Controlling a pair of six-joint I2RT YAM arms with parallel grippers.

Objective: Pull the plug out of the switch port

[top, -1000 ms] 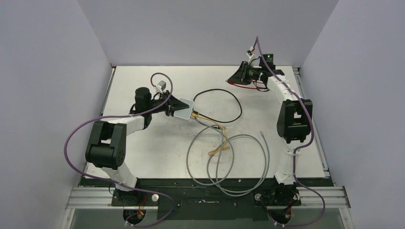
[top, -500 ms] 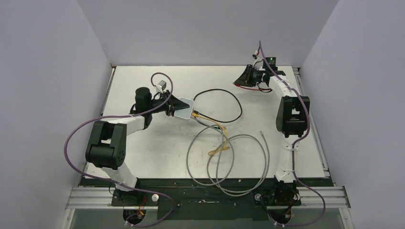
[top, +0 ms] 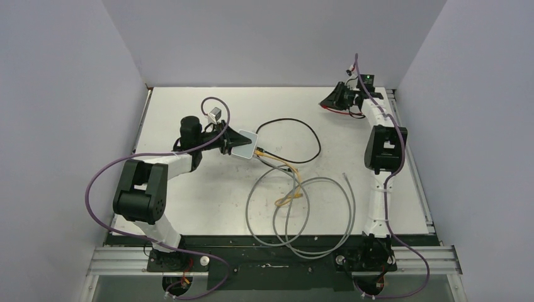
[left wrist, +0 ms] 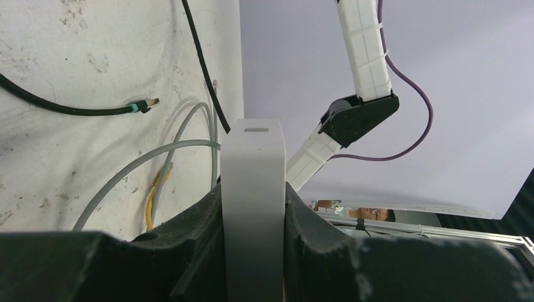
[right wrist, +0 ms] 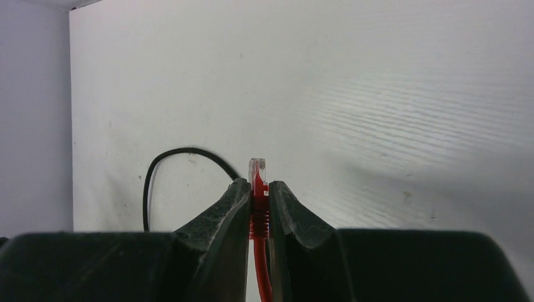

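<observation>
Right, over on the left side of the white table (top: pixel 189 107) the left gripper (top: pixel 234 143) is clenched hard on the small, flat, light-grey plastic switch (top: pixel 245 146) with its rounded corners. Up close, the black fingers (left wrist: pixel 201 220) press both broad faces and the switch (left wrist: pixel 253 189) lies flat between them, its narrow face pointing away from the wrist. A thin yellow cable (top: pixel 288 195) and looping grey cables (top: pixel 302 214) run up to its right-hand edge, and a black cable (top: pixel 302 126) curves off across the tabletop behind it.

Now look to the far right corner: the right gripper (top: pixel 327 104) hangs raised above the table, well apart from the switch. Its jaws are closed tight on a thin red cable (right wrist: pixel 259 251), pinching it just below a small clear plastic plug (right wrist: pixel 257 168) that pokes out past the fingertips, free in the air and touching nothing. So the plug is in the right gripper's grasp, the switch in the left's, with a wide stretch of table between the two.

A loose black lead with a teal-booted connector (left wrist: pixel 143 106) lies flat on the table near the switch.
</observation>
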